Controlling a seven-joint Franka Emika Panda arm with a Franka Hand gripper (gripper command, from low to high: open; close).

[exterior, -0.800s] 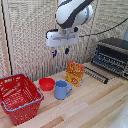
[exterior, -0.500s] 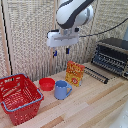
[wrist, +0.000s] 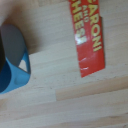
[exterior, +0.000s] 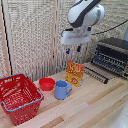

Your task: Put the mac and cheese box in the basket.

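The mac and cheese carton [exterior: 74, 74] stands upright on the wooden table, orange-yellow with red print, just to the exterior view's right of a blue mug [exterior: 62, 90]. My gripper [exterior: 73, 49] hangs well above the carton on the white arm, its two dark fingers pointing down with a gap between them and nothing held. The red wire basket [exterior: 18, 97] with its blue-grey handle sits at the exterior view's left front. In the wrist view the carton's red top edge with yellow lettering [wrist: 90, 37] shows from above beside the blue mug [wrist: 12, 60]; my fingers are not visible there.
A small red bowl [exterior: 47, 83] lies between the basket and the mug. A toaster oven [exterior: 111, 56] stands at the exterior view's right, with a dark rack [exterior: 96, 75] lying in front of it. A slatted screen forms the back wall.
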